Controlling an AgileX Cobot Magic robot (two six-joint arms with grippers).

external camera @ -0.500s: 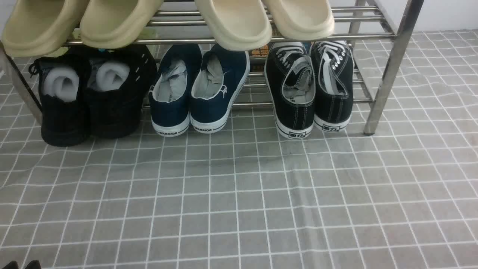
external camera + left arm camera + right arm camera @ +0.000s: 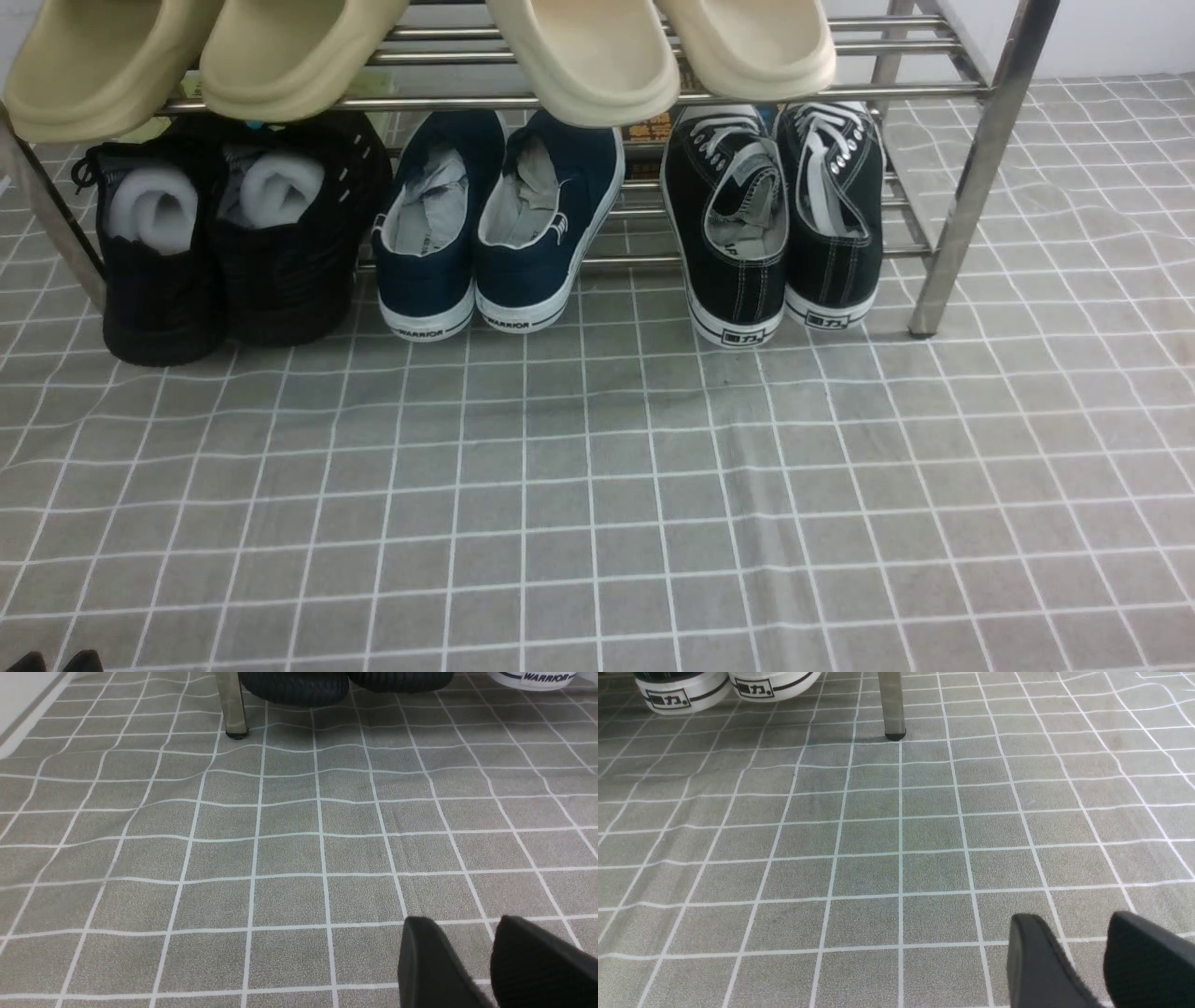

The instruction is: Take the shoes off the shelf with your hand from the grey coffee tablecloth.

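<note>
Black canvas shoes (image 2: 747, 271), toes hidden under steel shelf (image 2: 973, 187), left jaws, right jaws both parted, empty, cropped.

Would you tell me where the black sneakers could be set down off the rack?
The grey cloth is bare right of the shelf and in front of it, from the shoe heels toward the robot. Crowded: the lower tier, where black sneakers, navy shoes and all-black shoes stand side by side under beige slippers.
</note>
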